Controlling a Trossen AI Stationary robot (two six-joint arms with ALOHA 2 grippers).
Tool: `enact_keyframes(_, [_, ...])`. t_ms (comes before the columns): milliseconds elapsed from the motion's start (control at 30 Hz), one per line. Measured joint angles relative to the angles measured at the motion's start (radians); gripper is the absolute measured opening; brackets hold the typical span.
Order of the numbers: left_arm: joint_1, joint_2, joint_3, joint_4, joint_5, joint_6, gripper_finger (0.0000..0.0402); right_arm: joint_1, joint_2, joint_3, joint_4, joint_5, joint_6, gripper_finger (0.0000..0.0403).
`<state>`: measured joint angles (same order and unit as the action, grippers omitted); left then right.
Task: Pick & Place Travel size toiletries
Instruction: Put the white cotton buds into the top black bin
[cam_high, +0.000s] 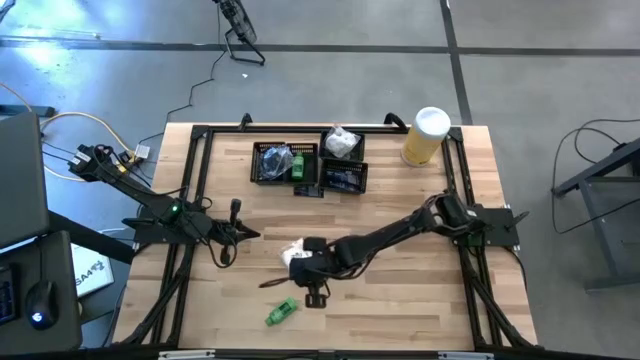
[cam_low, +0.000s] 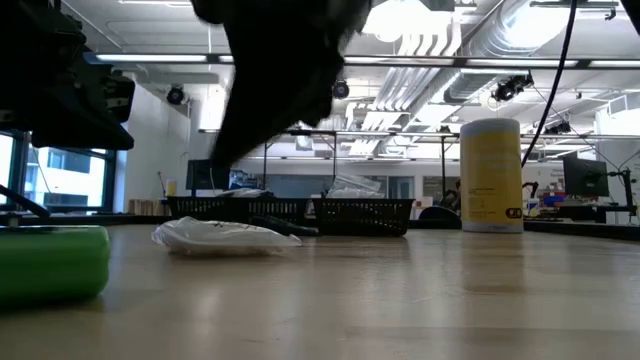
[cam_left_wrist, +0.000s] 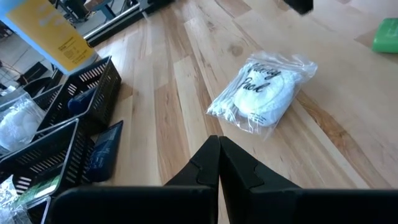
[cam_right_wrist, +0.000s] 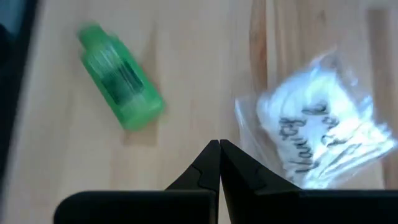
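A white crinkly sachet (cam_high: 293, 252) (cam_left_wrist: 261, 93) (cam_right_wrist: 323, 137) lies flat on the wooden table near its middle. A green tube (cam_high: 282, 311) (cam_right_wrist: 118, 78) (cam_low: 50, 262) lies on its side nearer the front edge. My right gripper (cam_high: 316, 296) (cam_right_wrist: 219, 149) hangs shut above the bare wood between these two, tipped downward, holding nothing. My left gripper (cam_high: 252, 235) (cam_left_wrist: 219, 146) waits shut at the table's left, pointing toward the sachet. More toiletries lie in the black mesh trays (cam_high: 285, 162) at the back.
The three mesh trays (cam_left_wrist: 74, 106) at the far middle hold a green item (cam_high: 298, 165), a white sachet (cam_high: 342, 142) and a dark navy packet (cam_high: 345, 178). Another dark packet (cam_high: 308, 190) lies just in front of them. A yellow cylinder with a white lid (cam_high: 425, 135) (cam_low: 490, 175) stands at the far right.
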<state>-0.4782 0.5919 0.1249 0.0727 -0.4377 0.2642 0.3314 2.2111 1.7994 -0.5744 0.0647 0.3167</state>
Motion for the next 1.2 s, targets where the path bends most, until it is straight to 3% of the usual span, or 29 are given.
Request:
enact_keyframes(233, [0.0,0.005,0.001,-0.021,-0.001,-0.001,0.0001,0.04,0.033,-0.001,-0.002,0.081,-0.08,0.003])
enact_keyframes(533, [0.0,0.011,0.001,-0.024,-0.003,-0.004,0.0001,0.073,0.039,0.0,0.004,0.297,-0.189,0.0162])
enact_keyframes(667, [0.0,0.011,0.001,-0.023,-0.003,-0.003,0.0001,0.075,0.049,0.002,-0.006,0.318,-0.212,0.0199])
enact_keyframes(833, [0.0,0.011,0.001,-0.023,-0.002,-0.003,0.0001,0.075,0.09,0.001,-0.045,0.33,-0.209,0.0198])
enact_keyframes(1033, [0.0,0.018,0.001,-0.021,-0.002,-0.004,0.0001,0.076,0.129,0.001,-0.057,0.408,-0.2,0.0166])
enact_keyframes(1200, [0.0,0.02,0.001,-0.023,0.0,-0.007,0.0001,0.068,0.138,0.002,-0.049,0.403,-0.15,0.0134])
